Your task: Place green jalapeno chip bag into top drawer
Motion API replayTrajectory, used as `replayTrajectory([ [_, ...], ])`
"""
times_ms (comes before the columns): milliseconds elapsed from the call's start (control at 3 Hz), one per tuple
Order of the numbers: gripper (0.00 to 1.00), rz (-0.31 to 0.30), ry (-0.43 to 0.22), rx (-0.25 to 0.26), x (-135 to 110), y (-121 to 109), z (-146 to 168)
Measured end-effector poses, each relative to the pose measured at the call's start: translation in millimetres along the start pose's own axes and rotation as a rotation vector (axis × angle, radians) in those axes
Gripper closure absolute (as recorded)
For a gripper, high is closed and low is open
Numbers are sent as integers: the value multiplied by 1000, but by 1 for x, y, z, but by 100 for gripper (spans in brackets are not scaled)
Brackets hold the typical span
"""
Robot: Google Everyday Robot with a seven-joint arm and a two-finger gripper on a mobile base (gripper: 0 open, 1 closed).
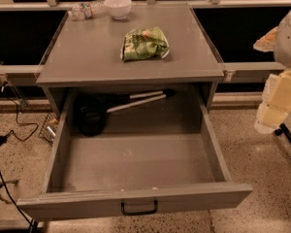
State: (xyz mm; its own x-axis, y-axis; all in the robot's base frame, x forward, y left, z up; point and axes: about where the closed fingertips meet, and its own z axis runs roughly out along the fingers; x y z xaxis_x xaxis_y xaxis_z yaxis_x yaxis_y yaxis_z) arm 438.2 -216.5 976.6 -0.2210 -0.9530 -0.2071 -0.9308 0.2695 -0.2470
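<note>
Nearest, top drawer (77,204) gapes below green jalapeno chip bag (144,44), long axis left-right; gripper (277,100) far right, state indiscernible.

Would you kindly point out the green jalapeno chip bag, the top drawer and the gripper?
green jalapeno chip bag (144,43): camera view, middle of the crinkled bag.
top drawer (77,205): camera view, front panel, left of centre.
gripper (274,101): camera view, pale body at the right edge.

The chip bag (144,44) lies on the tabletop (87,57), right of centre. Behind it, at the back edge, stands a bowl (118,7) with a bottle (86,9) lying just left of it. Below, the drawer (136,200) is pulled out forward, with a utensil (91,114) at its back left. The hand (276,101) hangs to the right, apart.
</note>
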Motion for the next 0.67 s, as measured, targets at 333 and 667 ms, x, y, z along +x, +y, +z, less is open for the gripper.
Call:
replayTrajectory([
  [333, 0, 0, 0, 0, 0, 0, 0],
  [667, 0, -22, -36, 25, -21, -14, 3],
])
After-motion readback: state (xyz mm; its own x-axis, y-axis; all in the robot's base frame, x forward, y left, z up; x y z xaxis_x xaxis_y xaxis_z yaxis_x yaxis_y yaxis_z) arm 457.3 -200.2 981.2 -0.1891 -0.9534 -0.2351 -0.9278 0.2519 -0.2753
